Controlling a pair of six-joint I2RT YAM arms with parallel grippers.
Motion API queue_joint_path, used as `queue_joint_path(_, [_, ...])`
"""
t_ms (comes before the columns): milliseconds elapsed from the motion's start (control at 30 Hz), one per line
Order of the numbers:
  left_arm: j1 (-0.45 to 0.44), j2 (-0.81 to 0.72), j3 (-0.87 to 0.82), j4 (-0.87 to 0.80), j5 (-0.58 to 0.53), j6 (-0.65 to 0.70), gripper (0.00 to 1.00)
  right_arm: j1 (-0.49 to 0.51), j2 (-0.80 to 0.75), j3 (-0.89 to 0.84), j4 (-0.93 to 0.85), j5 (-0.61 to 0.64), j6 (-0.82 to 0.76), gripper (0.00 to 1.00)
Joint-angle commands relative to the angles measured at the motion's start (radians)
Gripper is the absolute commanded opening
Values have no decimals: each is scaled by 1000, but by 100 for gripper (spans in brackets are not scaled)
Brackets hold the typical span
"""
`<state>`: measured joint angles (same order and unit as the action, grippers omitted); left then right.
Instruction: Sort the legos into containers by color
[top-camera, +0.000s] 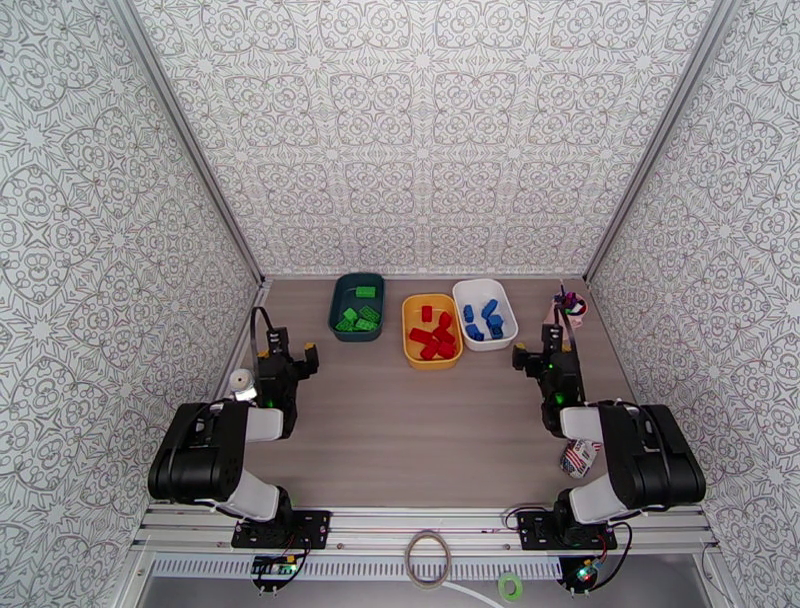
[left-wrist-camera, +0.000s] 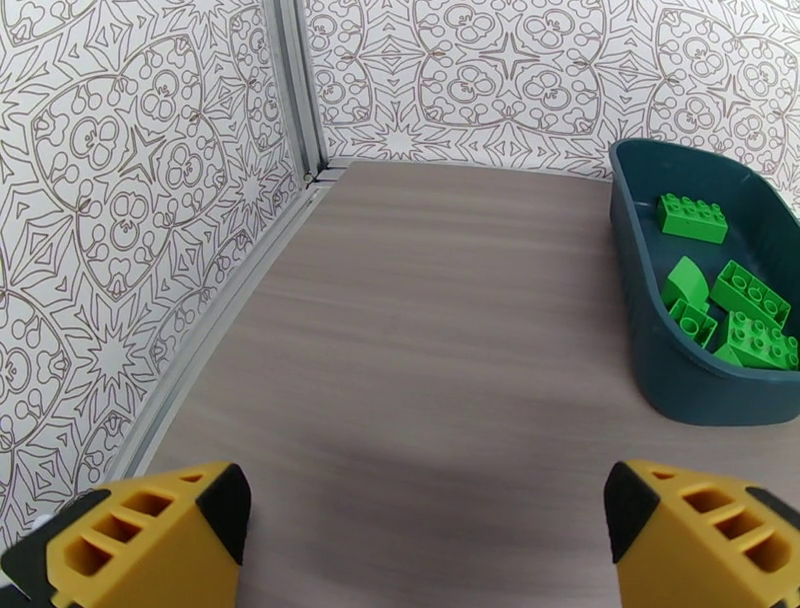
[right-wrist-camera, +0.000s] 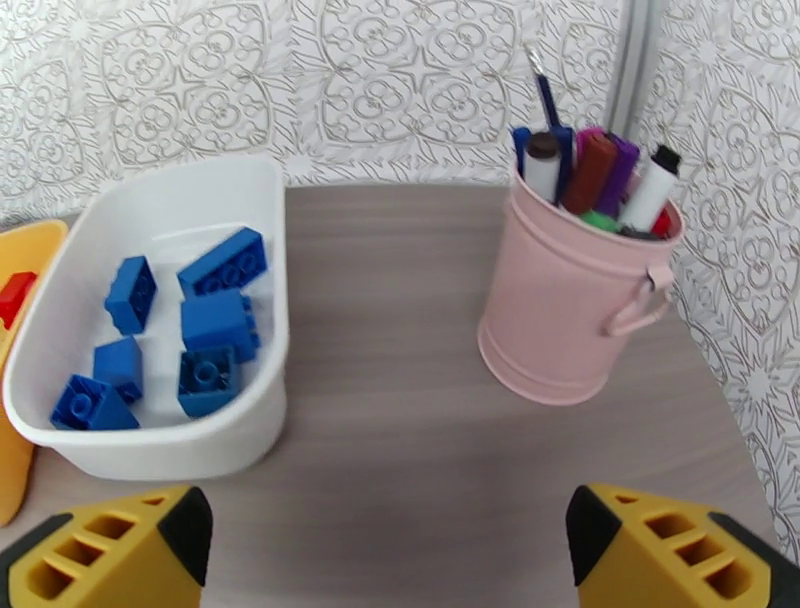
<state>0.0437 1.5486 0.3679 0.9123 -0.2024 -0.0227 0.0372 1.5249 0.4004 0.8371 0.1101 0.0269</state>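
Top external view: green legos in dark teal tub, red legos in yellow tub, blue legos in white tub. Tubs in a row at far end of counter; yellow and white seemingly touching, teal just apart on the left. One colour per tub, every brick spotted already inside one. Judging sort as done, or at final check.

Bricks: small, glossy, studded, mixed sizes. Loosely piled, some tilted or on edge; one green with rounded top in left wrist view. Blue ones spread over white tub floor in right wrist view, a red edge peeking from yellow tub beside it.

Left hand spread wide, empty, hovering over bare counter just left of teal tub. Right hand spread wide, empty, facing the gap between white tub and pink cup of pens.

Next move, best guess: no pick needed. Scan for strays, e.g. around flag-patterned packet near right arm base, then park both arms. Risk while moving: clipping pink cup or nudging a tub.
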Motion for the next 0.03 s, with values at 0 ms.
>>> queue_joint_path(0, [-5,-1,13,-9,2,0,99,-11,-9,-8,18,-43,-12,99])
